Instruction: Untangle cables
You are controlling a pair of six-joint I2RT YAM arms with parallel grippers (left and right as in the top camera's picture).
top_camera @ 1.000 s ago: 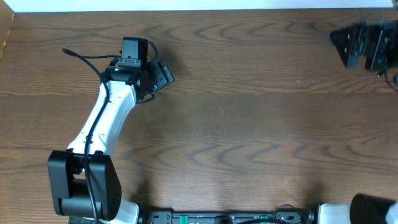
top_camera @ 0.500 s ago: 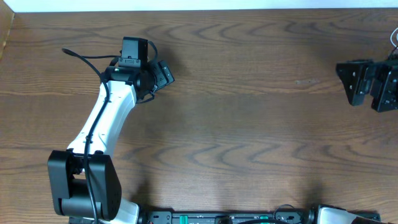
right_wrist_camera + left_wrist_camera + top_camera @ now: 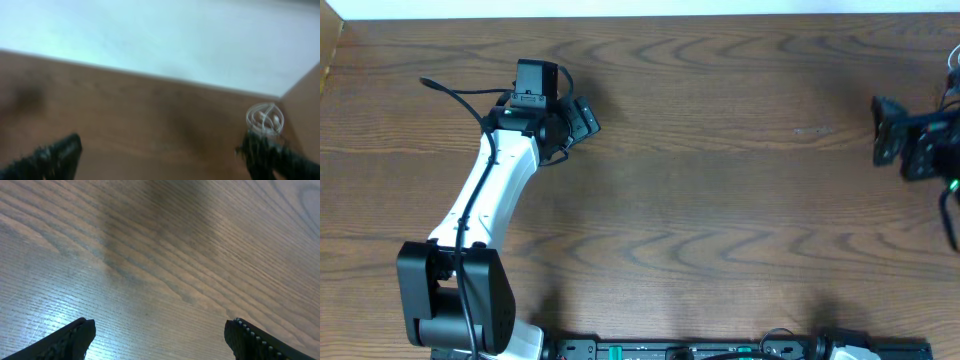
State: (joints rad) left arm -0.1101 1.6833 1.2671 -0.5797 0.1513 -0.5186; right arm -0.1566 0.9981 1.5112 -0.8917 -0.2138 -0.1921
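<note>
Well, the only loose cable I can find is a small white coil [image 3: 265, 119]. It shows in the right wrist view, lying on the bench [image 3: 720, 200] far off near the back edge, close to where a brown wooden side comes in. The picture is blurry, so I cannot tell where its ends or plugs are. From above I can see only a bit of it, at the right edge. Black cables show on my arms.

The right pincer [image 3: 162, 152] is wide open and holds nothing. The coil sits just above its right finger in the picture, but well apart from it. The left pincer [image 3: 160, 335] is open too, with only bare wood under it. It hangs over the left part of the bench, a long way from the coil.

I think the coil is very light and soft. It looks thin and bendy, so it can flop, slide on the smooth wood, or slip out of a loose pinch. It will not break easily, but a hard tug could pull the loops tighter. A good place to hold is the rim of the ring, where the loops lie together. Then the other pincer could take one loose strand and draw it out gently.

I see no box, tray or bowl, so nothing is inside anything.
</note>
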